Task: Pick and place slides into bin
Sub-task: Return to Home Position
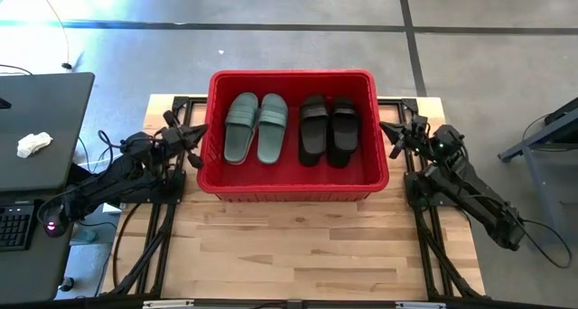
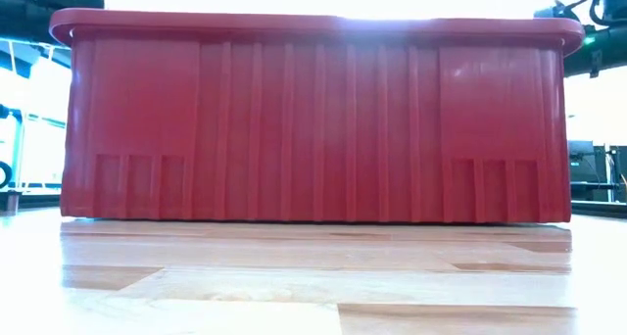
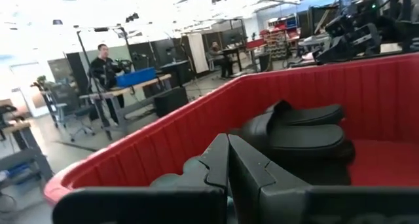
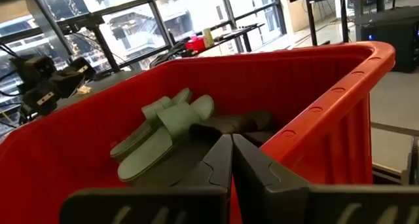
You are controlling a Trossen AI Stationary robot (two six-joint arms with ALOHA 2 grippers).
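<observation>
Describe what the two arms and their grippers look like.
The left arm and right arm are black, built of chunky jointed segments, with thin black cables trailing. The left gripper and right gripper each have two dark, angular fingers tapering to wedge tips.

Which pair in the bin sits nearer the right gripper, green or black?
The black pair, in the half of the bin toward the right gripper; the sage-green pair lies on the side of the left gripper.
</observation>
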